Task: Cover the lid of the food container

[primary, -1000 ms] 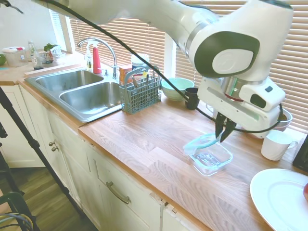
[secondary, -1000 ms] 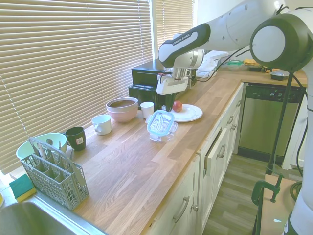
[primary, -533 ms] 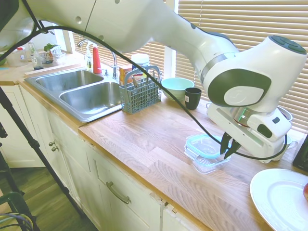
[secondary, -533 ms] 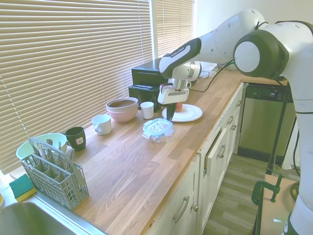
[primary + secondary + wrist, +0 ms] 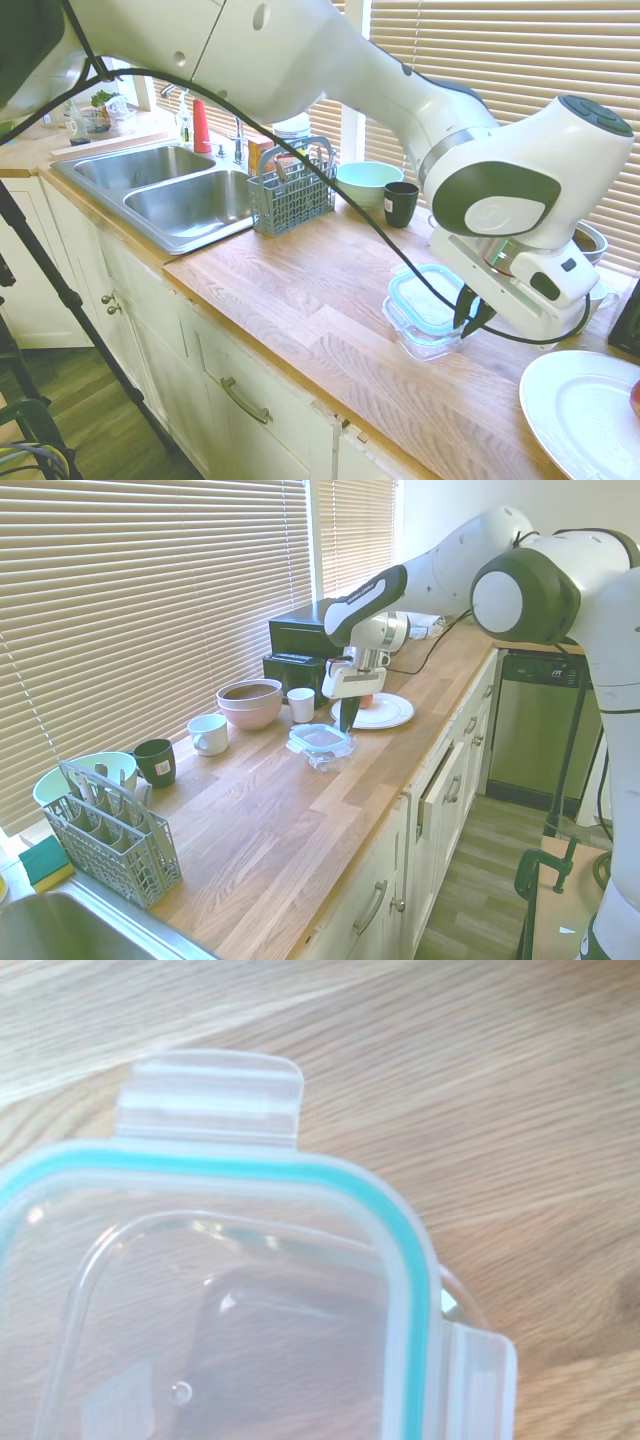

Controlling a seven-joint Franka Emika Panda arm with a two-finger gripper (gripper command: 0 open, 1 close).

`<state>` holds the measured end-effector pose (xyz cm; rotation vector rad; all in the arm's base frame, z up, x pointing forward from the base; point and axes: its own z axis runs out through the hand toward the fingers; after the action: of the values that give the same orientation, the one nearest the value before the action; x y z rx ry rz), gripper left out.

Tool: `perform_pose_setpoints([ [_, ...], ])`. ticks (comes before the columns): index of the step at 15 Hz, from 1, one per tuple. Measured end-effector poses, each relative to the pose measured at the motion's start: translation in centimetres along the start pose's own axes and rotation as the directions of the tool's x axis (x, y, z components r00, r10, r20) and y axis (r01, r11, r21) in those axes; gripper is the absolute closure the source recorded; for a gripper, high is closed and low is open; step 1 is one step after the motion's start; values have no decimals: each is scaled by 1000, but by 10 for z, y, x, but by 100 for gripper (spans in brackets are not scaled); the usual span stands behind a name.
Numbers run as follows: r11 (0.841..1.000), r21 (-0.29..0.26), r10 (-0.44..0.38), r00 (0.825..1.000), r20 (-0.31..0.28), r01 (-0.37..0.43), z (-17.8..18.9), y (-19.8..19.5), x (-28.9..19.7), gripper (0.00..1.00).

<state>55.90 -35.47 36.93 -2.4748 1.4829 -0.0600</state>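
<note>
Now the lid lies roughly flat on top of the food container on the wooden counter, near the white plate. Pinched on the lid's right edge, the gripper holds its fingers close together.
</note>
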Motion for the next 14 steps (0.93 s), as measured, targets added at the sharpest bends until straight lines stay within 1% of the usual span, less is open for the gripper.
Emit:
perform_pose_setpoints([
  [3,1000,4,2,1000,-2,-2,-2,7,4,100],
  [6,1000,15,-2,1000,-12,2,-10,16,9,100],
  [9,1000,26,-14,1000,-24,15,-21,13,7,100],
  [14,999,17,-34,999,-1,34,-8,3,-3,100],
])
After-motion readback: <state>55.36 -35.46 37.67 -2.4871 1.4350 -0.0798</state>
